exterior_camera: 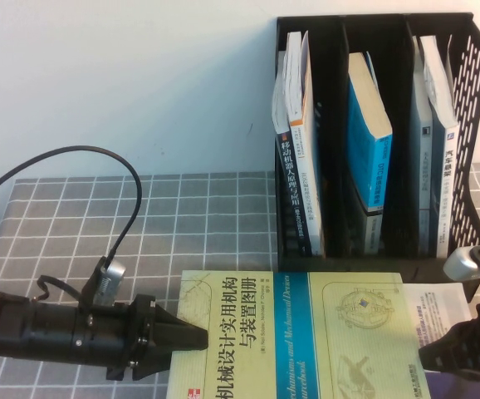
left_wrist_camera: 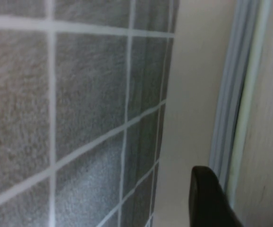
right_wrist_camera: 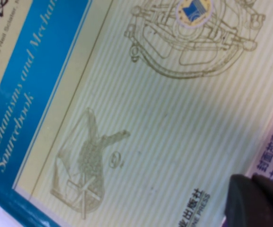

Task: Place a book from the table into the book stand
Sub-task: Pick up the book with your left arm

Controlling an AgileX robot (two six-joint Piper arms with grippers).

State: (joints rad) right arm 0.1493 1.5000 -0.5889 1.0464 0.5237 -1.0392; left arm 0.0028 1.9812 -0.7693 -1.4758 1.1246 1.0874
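The book (exterior_camera: pixel 306 332) lies flat on the table (exterior_camera: pixel 182 216) at the front centre, with a pale yellow-green cover, a blue band and mechanical drawings. It fills the right wrist view (right_wrist_camera: pixel 150 118). My left gripper (exterior_camera: pixel 200 337) is low at the book's left edge, half open and pointing at it. In the left wrist view its gripper (left_wrist_camera: pixel 207 198) sits against the book's side (left_wrist_camera: pixel 193 71). My right gripper (exterior_camera: pixel 427 353) is shut over the book's right edge, and shows in the right wrist view (right_wrist_camera: pixel 257 198). The black book stand (exterior_camera: pixel 337 125) stands behind the book.
The stand holds white books (exterior_camera: pixel 298 125) on the left, a blue book (exterior_camera: pixel 369 141) in the middle and more books (exterior_camera: pixel 435 141) on the right. A white printed sheet (exterior_camera: pixel 431 303) lies by the book's right edge. A black cable (exterior_camera: pixel 99 158) loops above the left arm.
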